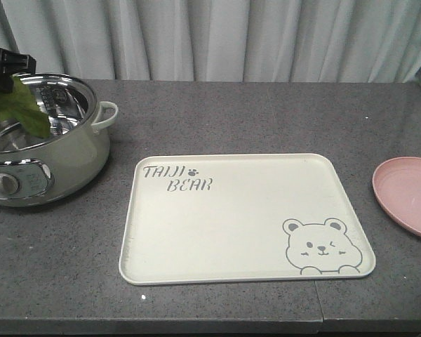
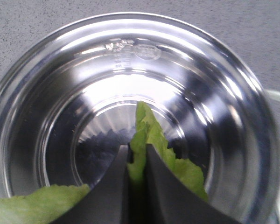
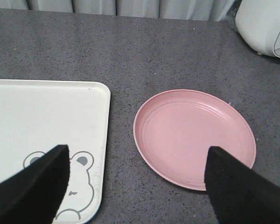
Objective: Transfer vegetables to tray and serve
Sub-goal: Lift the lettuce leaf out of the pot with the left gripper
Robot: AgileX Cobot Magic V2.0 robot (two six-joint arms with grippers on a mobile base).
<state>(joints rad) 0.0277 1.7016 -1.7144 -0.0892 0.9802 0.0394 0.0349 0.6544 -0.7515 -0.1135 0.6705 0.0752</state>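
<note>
L gripper (image 2: 137, 150) is clamped tight on the lettuce (image 2: 151, 135): two dark matte jaws pinch a crinkly bright-green leaf w/ paler vein, tip poking toward 12 o'clock in the wrist view. A 2nd flat leaf piece (image 2: 37, 203) shows at approx 7 o'clock; can't tell if it's held or loose. All of this hangs over the pot (image 1: 49, 151), a round pale-green cooker w/ mirror-shiny steel bowl, ridged floor, dial on front and a loop handle at 3 o'clock. So the veg is above the pot and not on the tray (image 1: 245, 217). That's a cream plastic rectangle w/ rounded corners, raised rim, grey "TAIJI BEAR" lettering and a winking bear, lying flat at 4 o'clock from the pot. Pink plate (image 1: 407, 193), round, smooth, faint concentric rings, sits at 3 o'clock of the tray, apart from it. R gripper (image 3: 137, 150) is spread wide w/ nothing between its black foam-like pads, above the gap btwn tray and plate. Counter (image 1: 231, 112) is grey speckled stone-look.
</note>
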